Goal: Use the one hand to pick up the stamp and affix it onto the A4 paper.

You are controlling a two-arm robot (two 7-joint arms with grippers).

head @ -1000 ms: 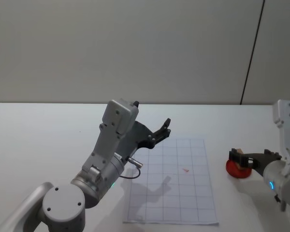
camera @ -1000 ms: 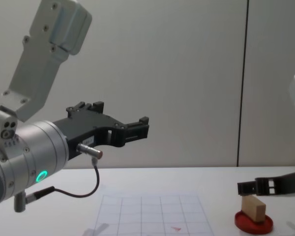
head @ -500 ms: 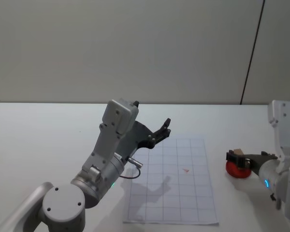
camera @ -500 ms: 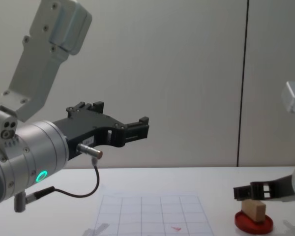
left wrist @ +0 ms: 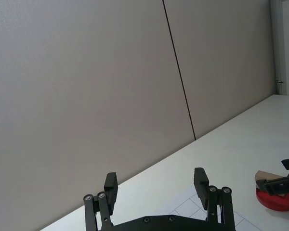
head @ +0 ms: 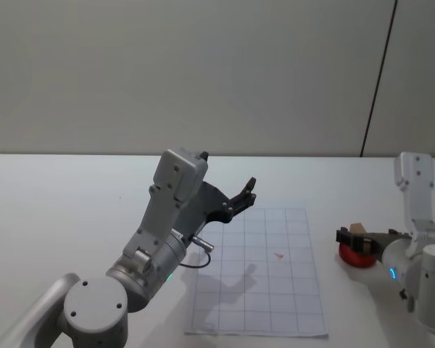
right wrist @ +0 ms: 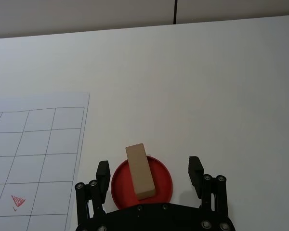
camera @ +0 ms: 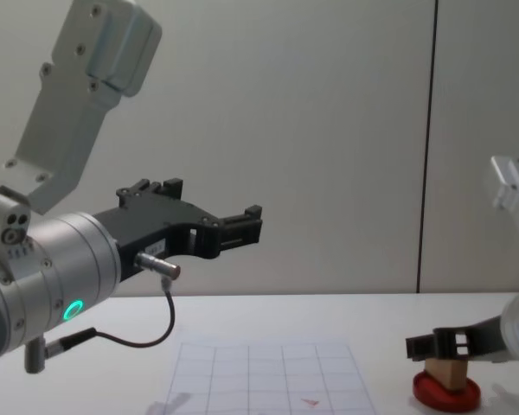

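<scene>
Head view puts a plain white table [head: 58, 217] before a bare pale-grey wall [head: 203, 72], with one thin dark seam [head: 378, 76] running down the wall toward 2 o'clock in the scene. The A4 paper [head: 275, 290] lies flat at the table's middle, its faint grid bearing a small red mark [head: 279, 255]. At the sheet's 3 o'clock, apart from its edge, a round red ink pad [head: 351, 255] rests on the table with the stamp [head: 358, 229] sitting on top of it. The right gripper [head: 351, 239] hangs low over the pad, its fingers spread wide on either side of the stamp and touching neither stamp nor pad. The left gripper [head: 245, 194] is raised above the paper's 10 o'clock corner, well clear of the table, fingers spread and holding nothing.
</scene>
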